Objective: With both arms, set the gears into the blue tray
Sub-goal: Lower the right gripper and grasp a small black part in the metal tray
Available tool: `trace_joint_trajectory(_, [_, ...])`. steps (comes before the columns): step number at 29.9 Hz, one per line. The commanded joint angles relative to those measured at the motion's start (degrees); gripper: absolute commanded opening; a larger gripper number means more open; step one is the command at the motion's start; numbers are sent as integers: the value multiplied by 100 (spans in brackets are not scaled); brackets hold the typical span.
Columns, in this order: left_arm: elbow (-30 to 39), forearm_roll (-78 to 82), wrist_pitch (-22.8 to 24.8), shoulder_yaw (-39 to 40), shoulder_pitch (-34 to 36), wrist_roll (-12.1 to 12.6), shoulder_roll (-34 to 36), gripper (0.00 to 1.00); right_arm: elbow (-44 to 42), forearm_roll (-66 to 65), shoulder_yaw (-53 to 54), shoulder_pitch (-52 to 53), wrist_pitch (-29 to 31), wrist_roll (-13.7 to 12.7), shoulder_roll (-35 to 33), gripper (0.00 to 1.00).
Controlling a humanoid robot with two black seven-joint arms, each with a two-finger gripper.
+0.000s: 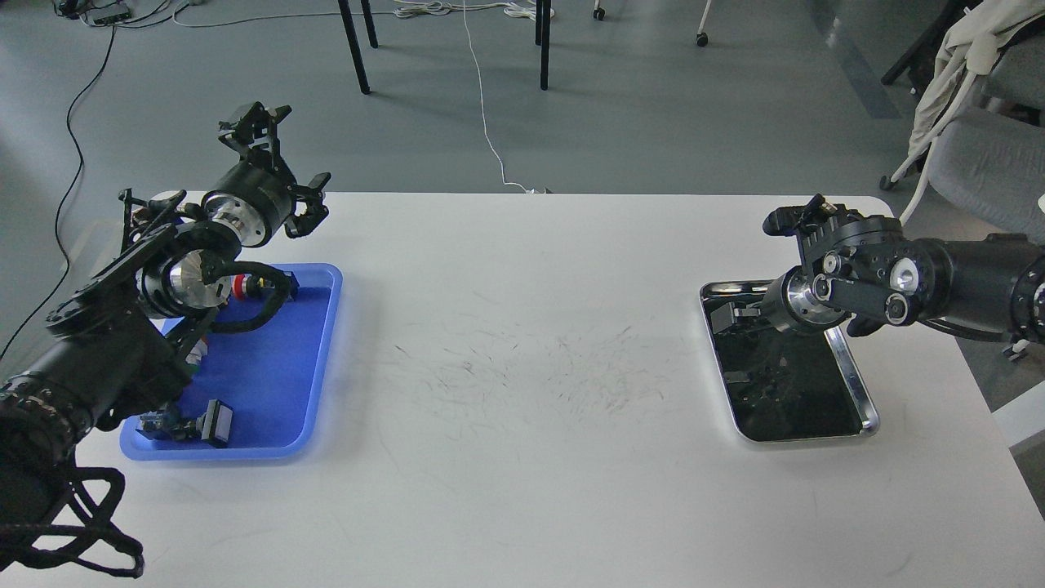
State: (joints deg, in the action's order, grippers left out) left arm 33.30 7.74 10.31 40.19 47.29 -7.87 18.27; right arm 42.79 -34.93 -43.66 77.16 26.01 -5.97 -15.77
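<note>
Your white surface (522, 367): scuffed at centre. Blue tray (277, 384) at left, holds small parts; gears not discernible. Steel tray (853, 371) at right. Left end effector (273, 167) raised above blue tray's far end, fingers spread. Right end effector (735, 314) low over steel tray, grip state indeterminate.

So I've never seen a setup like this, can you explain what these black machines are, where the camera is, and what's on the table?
The single picture comes from the robot's own head, looking forward and down at a white table. The two black machines are its arms. The left gripper is raised above the blue tray's far end, its claw fingers spread open and holding nothing visible. The right gripper reaches into a shiny steel tray; it is too dark to tell whether it is open. At left lies a blue tray holding a few small parts, including a red button switch. I can't make out any gears from here.
</note>
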Motion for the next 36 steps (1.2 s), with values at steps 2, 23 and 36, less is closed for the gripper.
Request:
trace_joint_trajectory(2, [1,0,-2,-2,0,5,36,98,1,-145,-2,-8,-9,26,3,93])
trace_joint_trajectory(23, [-34,-9,-2,7,-18,-4,80,98,-16,-180,-134,-69,-96,44,214,62])
trace_joint_trajectory(36, [-43,-9,-2,-2,-44,-83,115,98,-16,-189,-240,-52,-114,52,258,8])
